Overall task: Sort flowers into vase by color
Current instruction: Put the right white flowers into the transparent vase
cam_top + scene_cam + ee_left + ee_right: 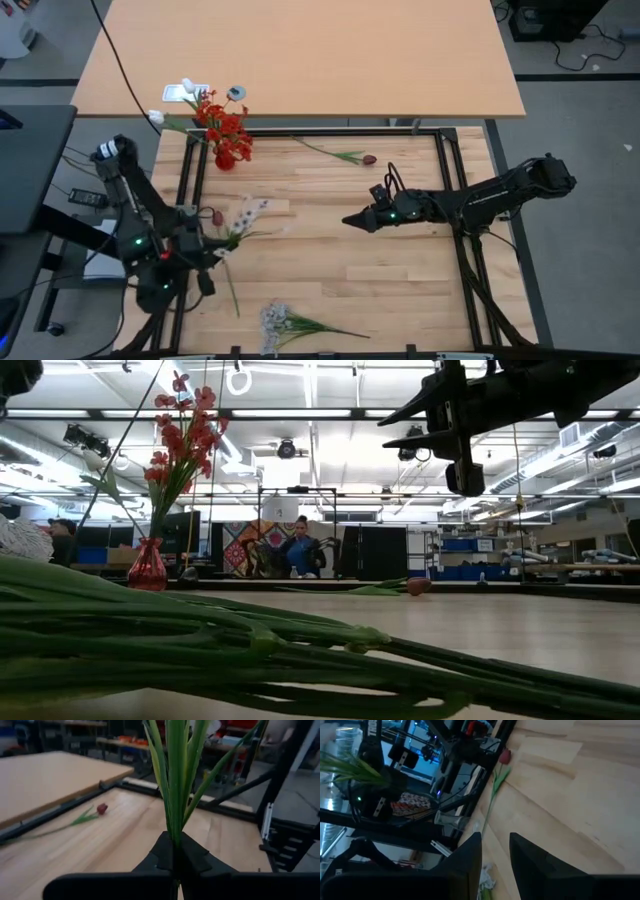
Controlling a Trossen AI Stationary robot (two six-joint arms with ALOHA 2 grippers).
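Observation:
My left gripper point(213, 250) is at the table's left side, shut on a white-bloomed flower point(243, 217); its green stalks point(175, 780) rise past the fingers. My right gripper point(348, 220) hovers open above the table's middle and touches nothing. Red flowers point(226, 133) stand with their stalks in a red vase point(148, 566) at the far left. One maroon tulip point(368, 158) lies flat at the far middle. Another tulip point(217, 216) lies beside my left gripper, its stalk running toward the near edge. A white bunch point(277, 322) lies at the near edge. My left gripper pinches the white flower's bundle of green stalks and leaves point(174, 837) between its two shut fingers. The stalks stand up and fan out beyond the fingertips, and the blooms point toward the table's far right. In the right wrist view the flower point(351, 767) is lifted clear of the table.
A black frame rail point(330, 131) borders the work area. Behind it stands a second light table point(300, 50) with small white objects point(186, 90). Green stalks point(250, 650) lie right before the low camera. A person point(300, 552) sits far back in the room.

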